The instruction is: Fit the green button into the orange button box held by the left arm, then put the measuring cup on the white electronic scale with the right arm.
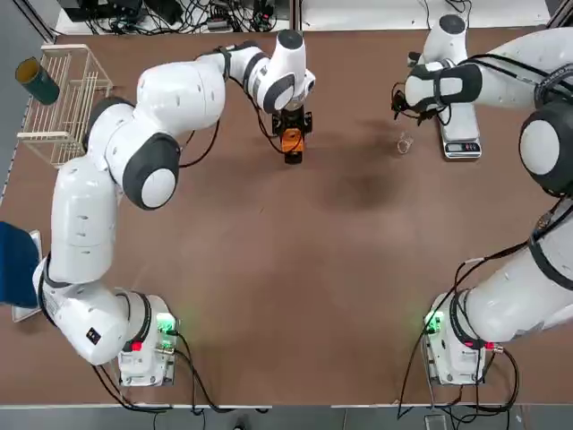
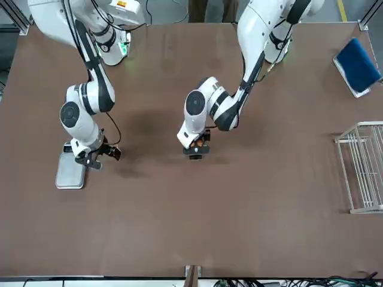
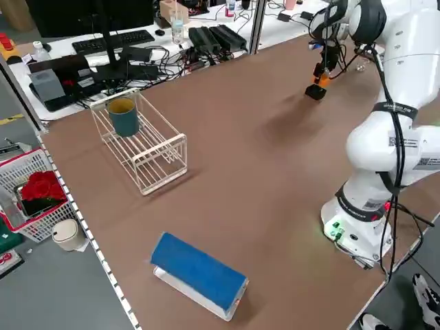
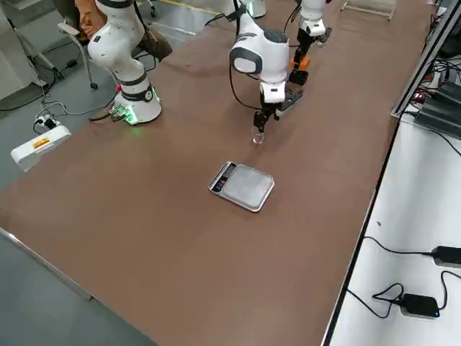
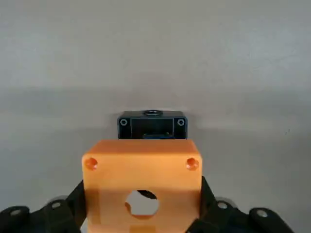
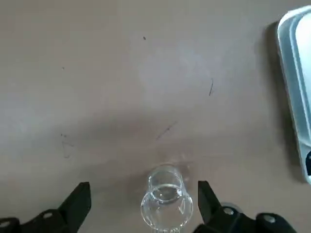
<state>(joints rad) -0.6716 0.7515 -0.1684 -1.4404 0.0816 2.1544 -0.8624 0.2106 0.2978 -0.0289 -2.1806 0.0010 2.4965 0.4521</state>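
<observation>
Scale first: we see the white electronic scale [image 4: 242, 186] far right on the table, our left gripper [image 5: 146, 218] clamping the orange button box [image 5: 142, 187] mid-table, and our right gripper [image 6: 144, 206] spread wide around the measuring cup [image 6: 166, 204], just beside the scale.

One orange button box [image 5: 142, 182], one measuring cup [image 6: 166, 204], one scale [image 4: 243, 185], seemingly.

Your left gripper [image 1: 293, 143] points down at the table's far middle, its fingers [image 5: 73, 204] clamped on the orange button box [image 5: 142, 182]; your right gripper [image 6: 144, 199] hangs low at the far right, jaws spread wide, holding nothing.
</observation>
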